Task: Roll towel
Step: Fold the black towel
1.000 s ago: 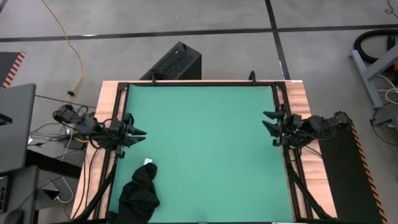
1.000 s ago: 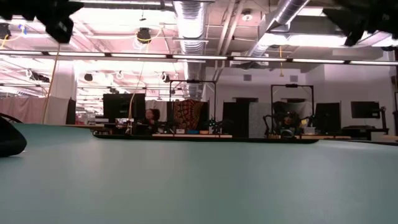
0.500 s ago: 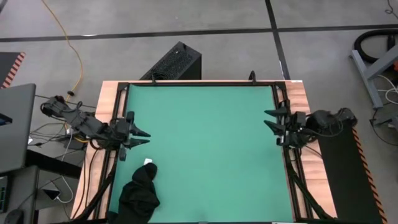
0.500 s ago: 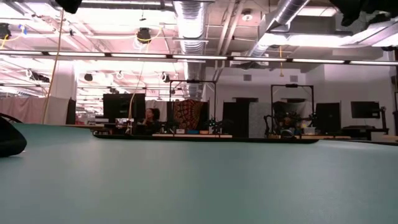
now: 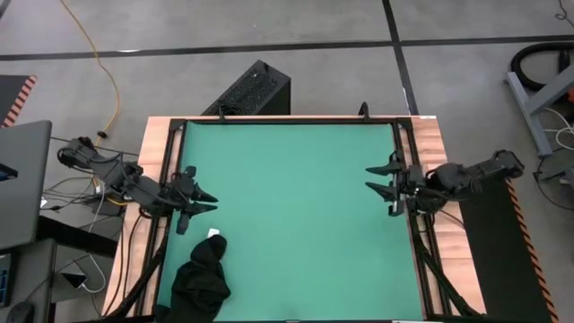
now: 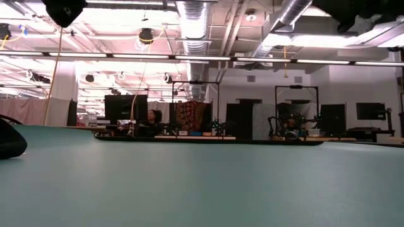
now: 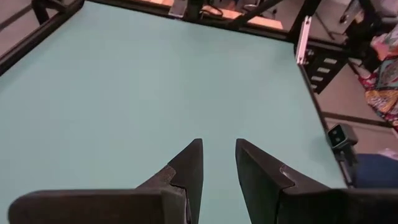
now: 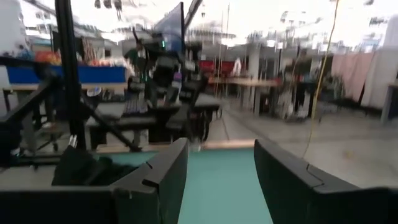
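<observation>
Two arms wait at opposite sides of the green mat (image 5: 296,215) from above: the left gripper (image 5: 203,201) sits at the left edge, fingers spread and holding nothing, with the towel (image 5: 202,278) crumpled in a black heap near it, at the mat's front left corner, its white tag (image 5: 213,233) showing at the far end. Across the mat, the right gripper (image 5: 378,178) is spread too, well apart from the cloth. Down at table height, only a dark edge of the towel (image 6: 9,140) peeks in at the far left. The left wrist camera shows its fingers (image 7: 189,168) parted over bare mat. The right wrist camera shows wide-set fingers (image 8: 165,171), nothing between them. That cloth looks soft, light and floppy; I'd pinch it at a free edge, near the tag, and spread it flat first.
</observation>
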`<state>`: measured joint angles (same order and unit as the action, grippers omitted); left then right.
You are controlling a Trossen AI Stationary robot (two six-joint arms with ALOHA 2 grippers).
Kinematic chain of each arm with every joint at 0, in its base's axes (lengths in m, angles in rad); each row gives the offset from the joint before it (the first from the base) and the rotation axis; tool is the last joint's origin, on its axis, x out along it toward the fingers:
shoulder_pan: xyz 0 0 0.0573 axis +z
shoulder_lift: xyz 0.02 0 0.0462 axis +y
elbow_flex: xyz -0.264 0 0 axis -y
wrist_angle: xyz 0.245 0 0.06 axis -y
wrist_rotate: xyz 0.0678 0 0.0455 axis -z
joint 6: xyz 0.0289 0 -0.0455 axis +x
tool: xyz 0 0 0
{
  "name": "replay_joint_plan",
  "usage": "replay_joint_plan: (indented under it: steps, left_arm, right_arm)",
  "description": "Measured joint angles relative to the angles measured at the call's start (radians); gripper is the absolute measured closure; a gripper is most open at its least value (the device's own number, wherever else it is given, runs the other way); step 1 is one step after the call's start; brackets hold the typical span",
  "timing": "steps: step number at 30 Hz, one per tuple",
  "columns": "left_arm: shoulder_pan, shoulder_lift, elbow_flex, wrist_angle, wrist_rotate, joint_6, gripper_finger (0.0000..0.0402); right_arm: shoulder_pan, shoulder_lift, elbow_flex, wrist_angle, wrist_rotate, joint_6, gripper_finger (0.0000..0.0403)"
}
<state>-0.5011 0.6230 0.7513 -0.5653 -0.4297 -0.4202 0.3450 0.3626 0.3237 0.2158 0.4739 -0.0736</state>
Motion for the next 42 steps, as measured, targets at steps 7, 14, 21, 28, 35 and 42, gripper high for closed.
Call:
replay_joint_plan:
  steps: [7,14,21,28,35,42]
  left_arm:
    - [0.0,-0.004,-0.007,0.054,0.008,0.008,0.0317]
    - [0.0,0.025,-0.007,-0.019,0.112,-0.045,0.0317]
    - [0.0,0.134,-0.008,-0.153,0.068,-0.087,0.0317]
    - [-0.006,0.238,-0.008,-0.155,0.15,-0.057,0.0317]
    - [-0.008,0.289,-0.008,-0.133,0.212,-0.063,0.0317]
    - [-0.008,0.292,-0.008,-0.146,0.267,-0.163,0.0317]
  right_arm:
    - [0.0,0.085,0.0,0.038,0.022,-0.009,0.0196]
    - [0.0,0.082,0.0,0.048,0.024,-0.011,0.0196]
    - [0.0,0.082,0.0,0.046,0.063,-0.013,0.0196]
    - [-0.001,0.082,0.0,-0.007,0.156,-0.007,0.0177]
    - [-0.001,0.082,0.0,-0.041,0.157,-0.005,0.0156]
    - [-0.001,0.082,0.0,-0.06,0.157,-0.005,0.0156]
